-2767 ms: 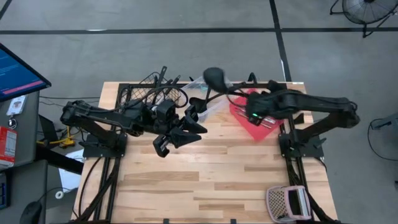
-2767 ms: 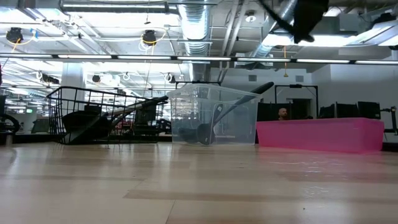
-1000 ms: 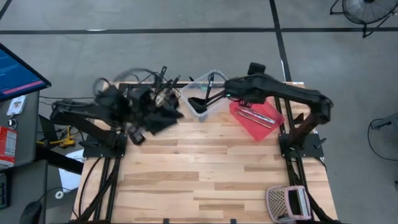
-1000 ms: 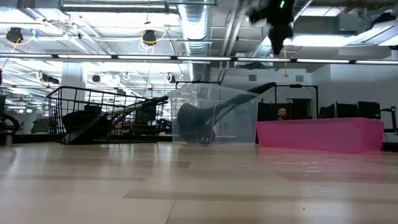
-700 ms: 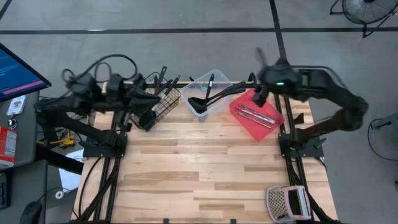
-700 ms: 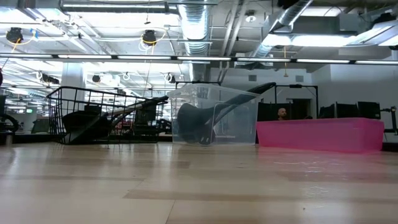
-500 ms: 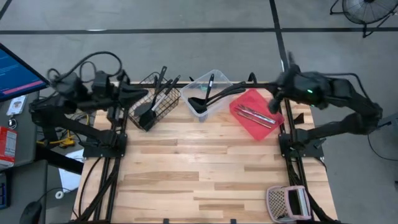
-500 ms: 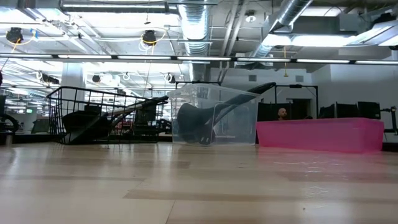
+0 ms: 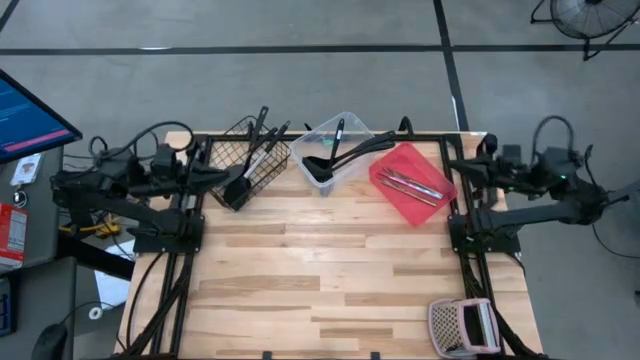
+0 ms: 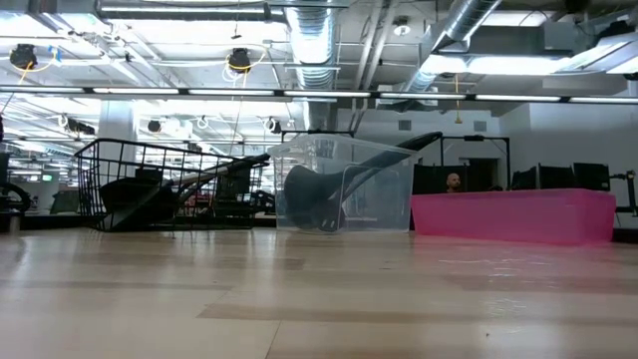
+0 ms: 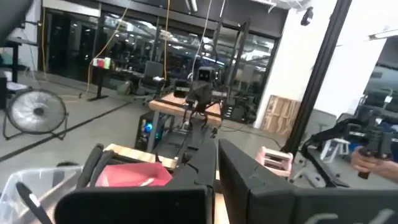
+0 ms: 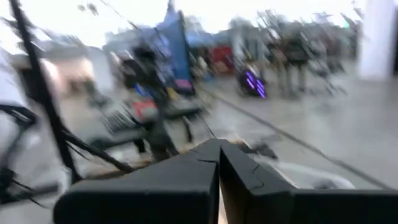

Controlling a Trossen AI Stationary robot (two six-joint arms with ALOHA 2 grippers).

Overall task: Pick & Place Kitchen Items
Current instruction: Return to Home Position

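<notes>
Swung back since a second ago: left gripper (image 9: 212, 172) and right gripper (image 9: 455, 168) folded at the table's (image 9: 330, 270) side edges. From above: black utensils (image 9: 250, 160) in basket (image 9: 222, 135), ladle (image 9: 320, 167) in tub (image 9: 345, 118), silver pieces (image 9: 410, 183) in tray (image 9: 425, 158). Level across: all three in a row, far side. At both wrists: fingers (image 11: 202, 180) pressed together, holding nothing.

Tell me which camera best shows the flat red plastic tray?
The high view: it sees the whole red tray from above, thin silver pieces lying inside. The low view shows only its side wall, the left wrist view a part, the right wrist view nothing.
</notes>
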